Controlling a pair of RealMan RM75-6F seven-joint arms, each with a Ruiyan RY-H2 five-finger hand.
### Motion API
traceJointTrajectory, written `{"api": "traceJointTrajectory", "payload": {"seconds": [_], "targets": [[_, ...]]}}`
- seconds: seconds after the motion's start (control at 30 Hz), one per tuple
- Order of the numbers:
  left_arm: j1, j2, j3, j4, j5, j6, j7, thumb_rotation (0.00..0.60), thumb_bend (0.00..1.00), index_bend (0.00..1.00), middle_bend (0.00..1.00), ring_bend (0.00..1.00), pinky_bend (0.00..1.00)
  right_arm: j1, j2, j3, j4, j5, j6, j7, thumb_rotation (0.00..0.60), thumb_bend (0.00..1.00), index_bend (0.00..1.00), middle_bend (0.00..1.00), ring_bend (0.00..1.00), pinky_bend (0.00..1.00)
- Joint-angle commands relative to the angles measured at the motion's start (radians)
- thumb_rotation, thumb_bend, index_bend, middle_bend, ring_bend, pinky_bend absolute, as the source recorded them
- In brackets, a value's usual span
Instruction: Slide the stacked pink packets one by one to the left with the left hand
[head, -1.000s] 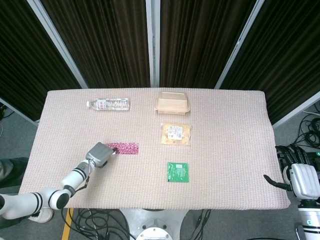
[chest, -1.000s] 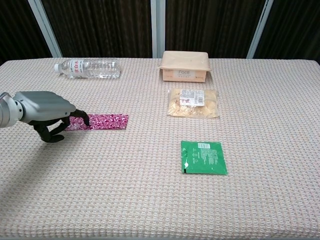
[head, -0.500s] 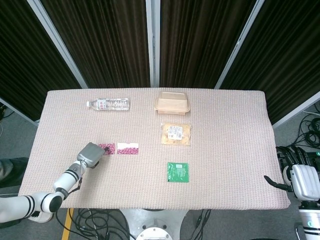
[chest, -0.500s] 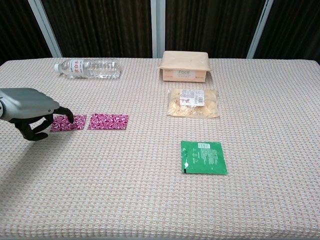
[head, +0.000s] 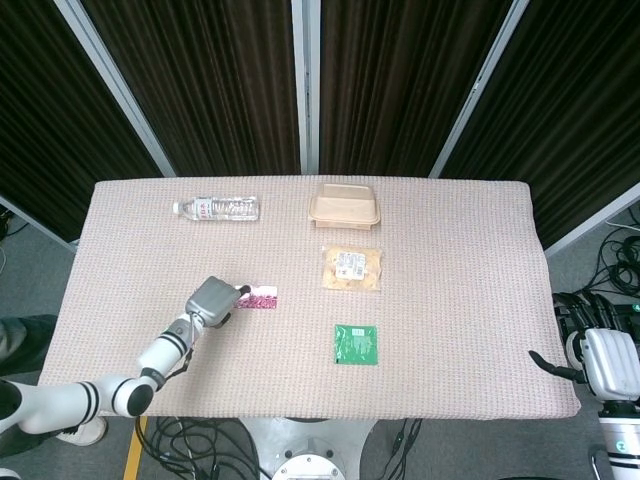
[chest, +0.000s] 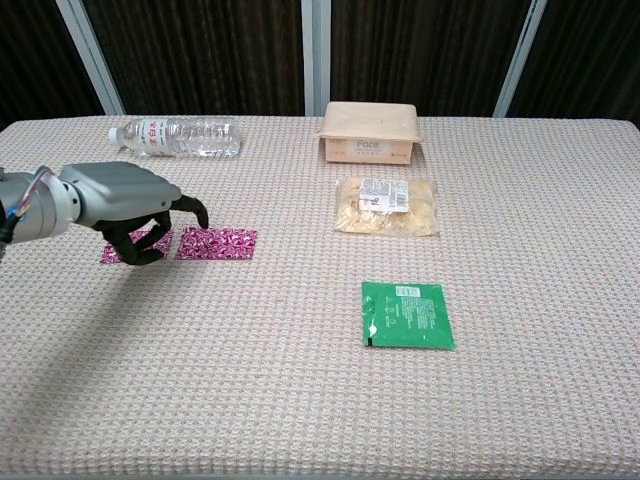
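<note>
Logging the scene from my remote seat, nearest items first: green packet (chest: 407, 315), flat on the counter (chest: 300, 420) toward my side, not part of the job. Right hand (head: 606, 362), parked off the counter's right edge in the head view; whether its fingers are spread or curled I cannot tell. Left hand (chest: 125, 205), hovering low over the left-centre of the counter, fingers (chest: 190, 210) curled downward and holding nothing that I can see; whether the tips touch anything I cannot tell. Left pink packet (chest: 122, 248), lying flat, partly hidden beneath the hand, set just apart from its neighbour by a narrow gap. Right pink packet (chest: 217, 243), flat, just right of the fingertips, with the foremost finger reaching toward its left edge. Step in hand, as I judge it: one packet appears already separated leftward, and the hand is placed to take the next. Next move calls for setting fingertips down onto the right packet and drawing it left with light, even pressure, so it slides and does not buckle. Beyond these: snack bag (chest: 386, 205), then the beige lidded box (chest: 367, 132) and water bottle (chest: 178, 137) lying on its side at the far edge.
</note>
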Motion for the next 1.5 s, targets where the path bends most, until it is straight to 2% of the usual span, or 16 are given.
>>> {"api": "traceJointTrajectory", "payload": {"seconds": [0.03, 0.33, 0.73, 0.83, 0.97, 1.23, 1.5], "targets": [[-0.021, -0.02, -0.007, 0.017, -0.027, -0.019, 0.017, 0.6, 0.47, 0.27, 0.8, 0.79, 0.93, 0.0, -0.001, 0.0, 0.004, 0.002, -0.003, 0.004, 0.465, 0.05, 0.16, 0.16, 0.06, 0.01], [-0.066, -0.025, 0.029, 0.002, -0.131, -0.036, 0.102, 0.6, 0.47, 0.27, 0.8, 0.79, 0.93, 0.001, -0.006, 0.0, 0.019, 0.007, -0.01, 0.016, 0.465, 0.06, 0.16, 0.16, 0.06, 0.01], [-0.108, 0.028, 0.08, -0.17, -0.247, 0.028, 0.204, 0.6, 0.47, 0.27, 0.8, 0.79, 0.93, -0.001, -0.009, -0.004, 0.022, 0.002, -0.01, 0.021, 0.47, 0.05, 0.16, 0.16, 0.06, 0.01], [-0.115, 0.034, 0.078, -0.203, -0.253, 0.067, 0.214, 0.6, 0.47, 0.27, 0.8, 0.79, 0.93, -0.004, -0.008, -0.003, 0.023, 0.003, -0.006, 0.022, 0.464, 0.06, 0.16, 0.16, 0.06, 0.01], [-0.106, 0.017, 0.064, -0.186, -0.238, 0.115, 0.199, 0.6, 0.47, 0.27, 0.8, 0.79, 0.93, -0.003, -0.007, -0.004, 0.022, 0.003, -0.009, 0.022, 0.463, 0.06, 0.16, 0.16, 0.06, 0.01], [-0.114, -0.036, 0.066, -0.072, -0.298, 0.079, 0.194, 0.6, 0.47, 0.27, 0.79, 0.79, 0.93, -0.006, -0.007, -0.003, 0.027, 0.011, -0.011, 0.025, 0.467, 0.05, 0.16, 0.16, 0.06, 0.01], [-0.126, -0.026, 0.087, -0.093, -0.331, 0.067, 0.216, 0.6, 0.47, 0.27, 0.79, 0.79, 0.93, -0.002, -0.011, -0.003, 0.029, 0.008, -0.017, 0.025, 0.471, 0.06, 0.16, 0.16, 0.06, 0.01]]}}
